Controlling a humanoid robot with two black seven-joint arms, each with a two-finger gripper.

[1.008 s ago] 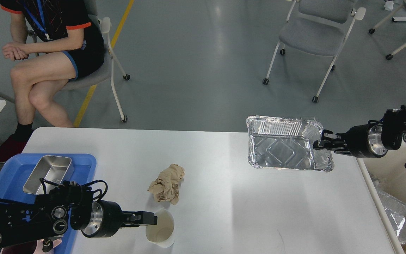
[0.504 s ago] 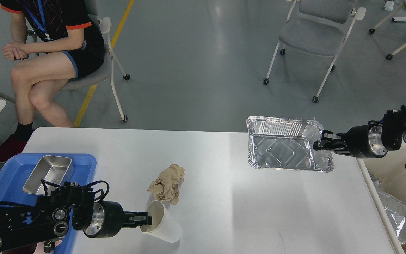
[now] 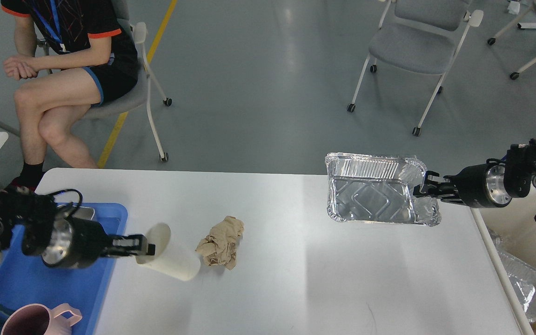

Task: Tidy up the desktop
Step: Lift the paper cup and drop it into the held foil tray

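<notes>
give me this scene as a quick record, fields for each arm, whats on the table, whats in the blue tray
left gripper: shut on the rim of the paper cup, cup tilted on its side, beside the blue tray
right gripper: shut on the right rim of the foil tray, near the far right corner of the desktop
loose on desktop: crumpled brown paper
in blue tray: metal pan, mostly hidden by the left arm
near left: pink mug
</notes>
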